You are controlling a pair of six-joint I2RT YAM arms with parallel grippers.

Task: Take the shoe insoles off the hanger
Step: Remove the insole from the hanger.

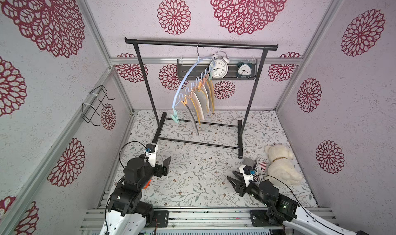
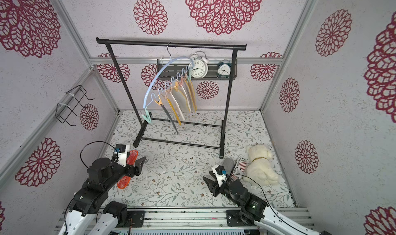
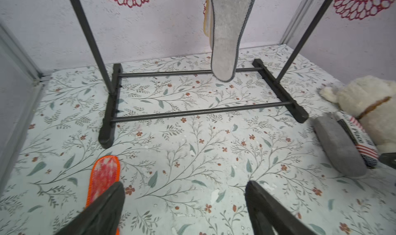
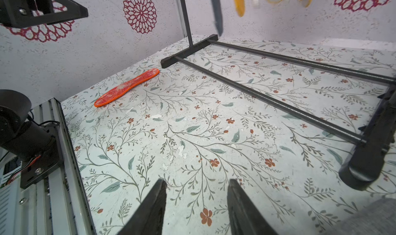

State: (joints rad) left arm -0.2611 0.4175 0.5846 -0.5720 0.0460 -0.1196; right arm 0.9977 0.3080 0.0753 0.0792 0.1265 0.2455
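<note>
My left hand (image 3: 185,185) gapes wide and empty above the floral table (image 3: 192,141); right hand (image 4: 197,182) half-open, empty. Orange insole (image 4: 126,88) lies near the left edge; other insoles (image 1: 202,103) hang from the hanger (image 1: 177,90), overlapping.

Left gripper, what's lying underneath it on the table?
An orange insole lies flat on the table below the open left gripper. In a top view the arm covers its middle; the right wrist view shows it whole.

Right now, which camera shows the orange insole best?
The right wrist view: the orange insole lies whole, unobstructed. The left wrist view shows half; in both top views the left arm partly hides it.
</note>
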